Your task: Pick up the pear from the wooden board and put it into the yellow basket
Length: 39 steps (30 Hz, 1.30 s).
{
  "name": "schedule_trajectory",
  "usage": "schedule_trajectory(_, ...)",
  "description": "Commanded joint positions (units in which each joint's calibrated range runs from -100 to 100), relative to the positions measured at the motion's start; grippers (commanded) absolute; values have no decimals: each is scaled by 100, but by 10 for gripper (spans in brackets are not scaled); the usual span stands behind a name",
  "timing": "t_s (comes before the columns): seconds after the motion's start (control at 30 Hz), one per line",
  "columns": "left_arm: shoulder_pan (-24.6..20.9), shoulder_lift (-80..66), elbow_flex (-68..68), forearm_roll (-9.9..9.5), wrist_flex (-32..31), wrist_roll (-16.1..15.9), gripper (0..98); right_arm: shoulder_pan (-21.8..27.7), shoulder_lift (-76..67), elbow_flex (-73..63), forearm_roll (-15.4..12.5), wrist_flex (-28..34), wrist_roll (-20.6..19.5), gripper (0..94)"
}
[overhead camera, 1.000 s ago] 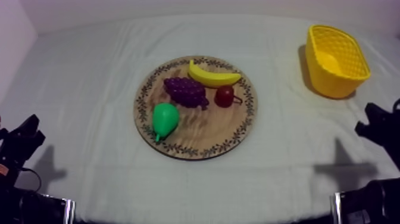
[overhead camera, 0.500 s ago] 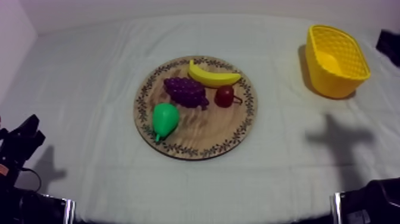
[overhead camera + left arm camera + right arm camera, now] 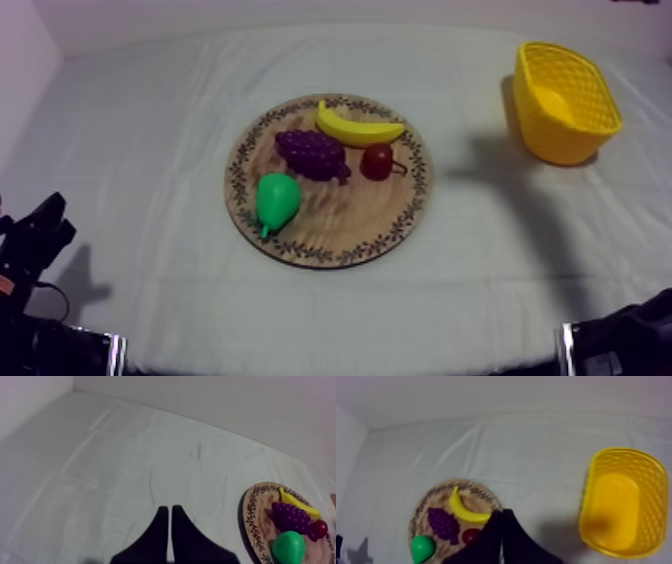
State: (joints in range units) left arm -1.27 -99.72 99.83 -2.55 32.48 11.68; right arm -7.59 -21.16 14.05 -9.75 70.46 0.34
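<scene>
Risen from its corner, the right hand (image 3: pixel 502 512), clenched on nothing, hangs high near the board (image 3: pixel 431 502); the left hand (image 3: pixel 168 510) rests clenched.

A laboratory-style robot test setup is indicated: the tabletop (image 3: pixel 150 150) is draped in plain grey-white cloth, bare pale walls (image 3: pixel 225 401) are seen behind it, and toy fruit (image 3: pixel 312 153) is staged on a wooden board (image 3: pixel 330 245) beside a yellow basket (image 3: pixel 565 140).
</scene>
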Motion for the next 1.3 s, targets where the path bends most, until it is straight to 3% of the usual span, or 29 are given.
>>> schedule_trajectory(0.0,0,-2,-5,-1,1,-2,1,-297,595,-510,-24,222,3,4)
schedule_trajectory(0.57,0,-2,-5,-1,1,0,1,-1670,2418,-1297,-82,566,-327,3)
schedule_trajectory(0.77,0,-2,-5,-1,1,-2,1,-1938,3005,-1525,-156,568,-495,64)
schedule_trajectory(0.87,0,-2,-5,-1,1,-2,1,-1975,3253,-1572,-226,581,-621,203)
schedule_trajectory(1.07,0,-2,-5,-1,1,-3,1,-1906,3674,-1627,-418,798,-859,654)
schedule_trajectory(1.27,0,-2,-5,-1,1,-3,1,-1836,3998,-1752,-491,1051,-1073,838)
